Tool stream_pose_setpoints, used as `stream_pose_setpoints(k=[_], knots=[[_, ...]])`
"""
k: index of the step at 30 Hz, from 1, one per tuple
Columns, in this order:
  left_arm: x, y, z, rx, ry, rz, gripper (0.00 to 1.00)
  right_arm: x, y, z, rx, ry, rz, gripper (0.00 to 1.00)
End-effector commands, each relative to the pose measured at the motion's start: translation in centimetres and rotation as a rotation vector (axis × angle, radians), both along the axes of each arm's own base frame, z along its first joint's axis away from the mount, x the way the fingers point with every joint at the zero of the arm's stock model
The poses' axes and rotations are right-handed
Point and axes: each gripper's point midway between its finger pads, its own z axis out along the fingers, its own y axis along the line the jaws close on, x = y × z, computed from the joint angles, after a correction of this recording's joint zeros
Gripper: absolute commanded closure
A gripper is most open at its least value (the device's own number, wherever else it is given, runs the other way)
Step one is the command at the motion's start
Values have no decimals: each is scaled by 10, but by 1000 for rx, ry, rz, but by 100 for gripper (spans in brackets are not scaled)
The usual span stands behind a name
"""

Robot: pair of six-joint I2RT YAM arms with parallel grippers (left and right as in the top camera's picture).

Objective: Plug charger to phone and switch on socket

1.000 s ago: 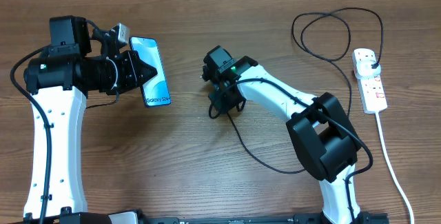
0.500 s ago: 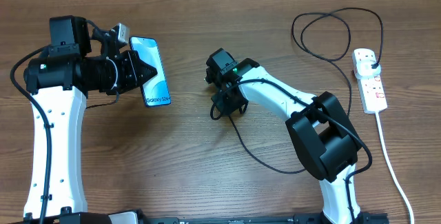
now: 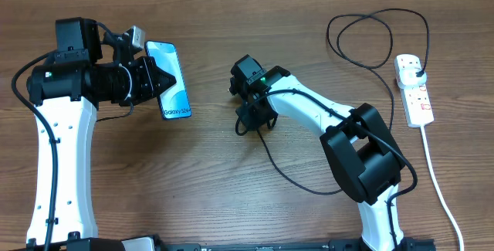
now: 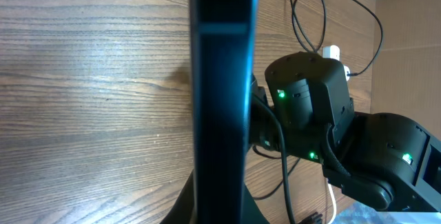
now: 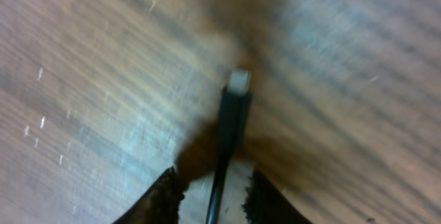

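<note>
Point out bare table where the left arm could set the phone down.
Widest bare wood: front centre, between the left arm and the charger cable. Also a strip between the phone and the right gripper. Crowded: right side, with the charger's loop, the socket and its white cord.

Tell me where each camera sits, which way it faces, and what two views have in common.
Overhead: above the table, looking straight down; left arm, right arm, phone, charger, socket show.
Left wrist: on the left hand, seen at bottom, looking along the phone's edge toward the right arm.
Right wrist: on the right hand, looking down at the charger's tip between its fingers.
Shared: overhead and left wrist both show phone, right arm and socket.
</note>
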Motion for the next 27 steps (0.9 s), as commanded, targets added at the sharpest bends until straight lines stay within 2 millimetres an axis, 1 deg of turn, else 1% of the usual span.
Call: stream_pose_setpoints(k=[1, 7, 8, 13, 16, 21, 24, 25, 27], knots=[[-1, -5, 13, -30, -32, -10, 96, 3, -10, -14, -45, -21, -16, 76], [-2, -5, 12, -30, -27, -10, 96, 10, -5, -13, -24, -49, -16, 77], [-2, -5, 12, -30, -25, -10, 96, 10, -5, -13, -24, -49, -17, 80], [-3, -5, 12, -30, -24, -10, 96, 6, -7, -14, -35, -33, -15, 87], [-3, -5, 12, -30, -25, -10, 96, 5, -6, -14, -30, -26, -14, 96], [-1, -6, 15, -40, -41, -16, 96, 5, -2, -9, 6, -15, -15, 96], [1, -11, 25, -67, -91, -45, 96, 0, 6, 11, 116, 41, -39, 96], [0, -12, 29, -72, -107, -50, 96, -3, 12, 25, 190, 71, -38, 96], [-1, -15, 38, -80, -143, -59, 96, -11, 21, 58, 347, 135, -34, 96]])
